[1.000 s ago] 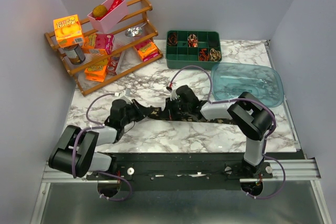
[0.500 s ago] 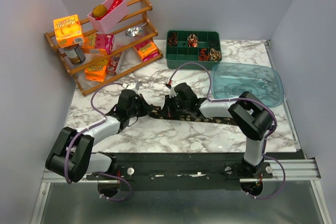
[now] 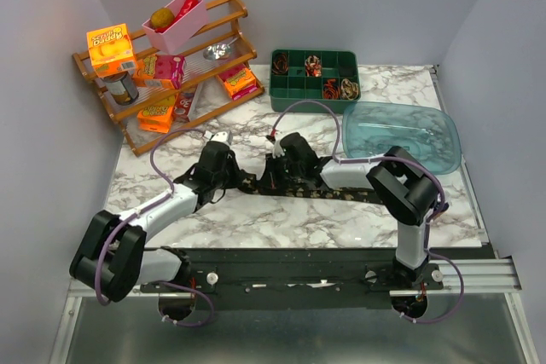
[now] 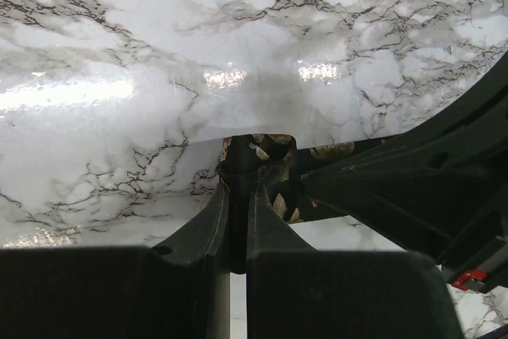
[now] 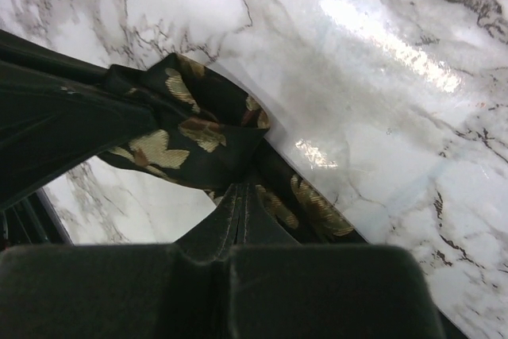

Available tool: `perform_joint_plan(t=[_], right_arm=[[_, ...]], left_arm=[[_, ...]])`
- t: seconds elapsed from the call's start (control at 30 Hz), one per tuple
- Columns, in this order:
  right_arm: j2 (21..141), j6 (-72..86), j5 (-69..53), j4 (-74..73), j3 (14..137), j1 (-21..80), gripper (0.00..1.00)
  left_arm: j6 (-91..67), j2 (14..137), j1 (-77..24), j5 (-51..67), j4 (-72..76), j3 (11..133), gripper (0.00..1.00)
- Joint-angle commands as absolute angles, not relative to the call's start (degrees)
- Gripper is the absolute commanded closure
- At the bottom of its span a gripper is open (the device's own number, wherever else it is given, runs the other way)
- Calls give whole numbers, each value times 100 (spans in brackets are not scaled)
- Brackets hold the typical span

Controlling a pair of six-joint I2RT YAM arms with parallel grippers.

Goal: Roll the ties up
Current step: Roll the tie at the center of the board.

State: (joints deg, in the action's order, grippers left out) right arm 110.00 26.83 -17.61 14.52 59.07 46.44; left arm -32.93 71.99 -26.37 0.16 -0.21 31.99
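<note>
A dark tie (image 3: 345, 193) with a tan-gold pattern lies across the marble table (image 3: 256, 219). Its left end is bunched between my two grippers. My left gripper (image 3: 239, 180) is shut on that end; in the left wrist view its tips (image 4: 238, 176) pinch the dark patterned fabric (image 4: 278, 202). My right gripper (image 3: 271, 180) is shut on the tie just to the right; in the right wrist view its tips (image 5: 240, 194) grip the folded fabric (image 5: 186, 134). Small coiled ties (image 3: 331, 89) sit in a green compartment tray (image 3: 290, 95) at the back.
A clear blue tub (image 3: 401, 135) stands behind the right arm. A wooden rack (image 3: 162, 66) with boxes, a can and a pink bin stands at the back left. The black base rail (image 3: 290, 266) runs along the near edge.
My left arm has stretched out, and its gripper has turned almost in place. The right gripper has shifted slightly.
</note>
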Motion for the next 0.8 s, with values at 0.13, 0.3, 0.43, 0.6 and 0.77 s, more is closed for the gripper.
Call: perform_joint_plan(t=[0.13, 0.3, 0.43, 0.6, 0.77], right_arm=[[11355, 2628, -1916, 1187, 6135, 4684, 99], [11417, 2663, -1960, 1204, 6231, 4676, 99], [11478, 2689, -2021, 1195, 6328, 4676, 99], [11566, 2725, -2074, 1160, 6390, 4685, 99], [11593, 2725, -2092, 1143, 6425, 4676, 99]], left_arm=[[-2953, 7031, -2891, -474, -439, 3410, 100], [-2918, 7066, -3181, -650, -545, 3568, 100], [-2936, 7154, -3392, -808, -597, 3752, 100], [-2909, 7391, -3665, -984, -738, 4095, 100], [-3006, 7681, -3937, -993, -572, 4262, 100]])
